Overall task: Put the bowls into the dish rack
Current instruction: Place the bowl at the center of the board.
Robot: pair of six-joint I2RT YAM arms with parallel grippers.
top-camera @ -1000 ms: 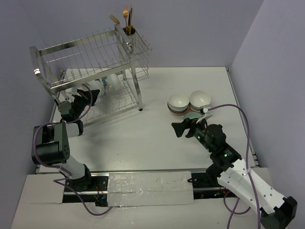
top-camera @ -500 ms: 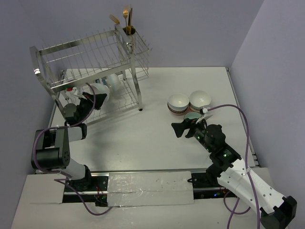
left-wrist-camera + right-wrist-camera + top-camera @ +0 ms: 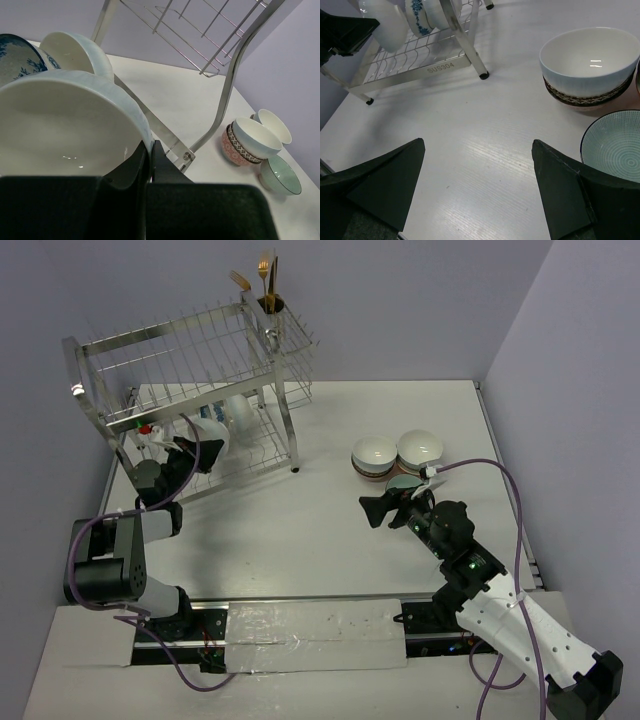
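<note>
**Left gripper** [image 3: 151, 152]: jaws pinched almost together on the rim of a white bowl [image 3: 65, 120], held tilted at the lower tier of the dish rack [image 3: 190, 360]. Just behind the held bowl, a second white bowl [image 3: 75, 50] and a blue-patterned bowl [image 3: 15, 60] stand on edge in the same tier. A slanted rack leg [image 3: 227, 85] passes close beside the held bowl's rim, and the wires of the upper shelf span overhead. A cutlery cup [image 3: 270, 308] with gold utensils sits at the rack's far corner.

**Right gripper** [image 3: 478, 142]: jaws spread wide and holding nothing, above the bare table [image 3: 485, 115] and well apart from the rack. A teal bowl [image 3: 615, 145] lies just beside one finger. Beyond it stand the stacked bowls [image 3: 590, 65], white over a dark patterned band, with a further white bowl [image 3: 420, 448] touching them.
</note>
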